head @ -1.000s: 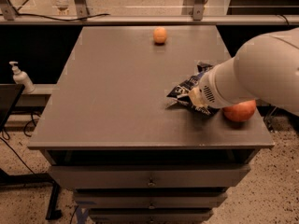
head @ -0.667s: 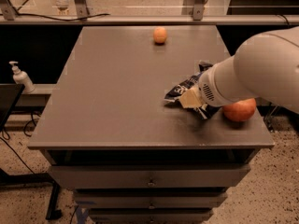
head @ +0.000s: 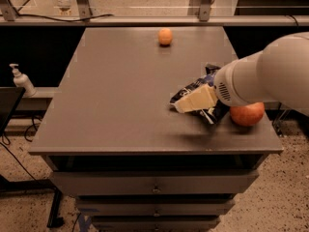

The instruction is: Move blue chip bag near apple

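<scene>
On the grey table (head: 120, 91), at about 4 o'clock from its middle: the blue chip bag (head: 189, 89), dark and crumpled, with some white print. Sits close to the front right corner, partly hidden under the gripper (head: 193, 100). At 4 o'clock from the bag, just beside it: the apple (head: 246, 113), red-orange and round, near the right edge of the table. Not possible to tell whether touching the bag or only very near. Over the bag, the cream-coloured gripper on a thick white arm (head: 270, 76), stretched in from 3 o'clock and pointing toward 8 o'clock. Lies across the top of the bag. Open, not clamped on the bag. At 12 o'clock, near the far edge of the table and well apart from the bag: a small pale orange fruit (head: 165, 36). At 9 o'clock, off the table: a white pump bottle (head: 19, 79). Under the tabletop, grey drawers (head: 154, 187).
</scene>
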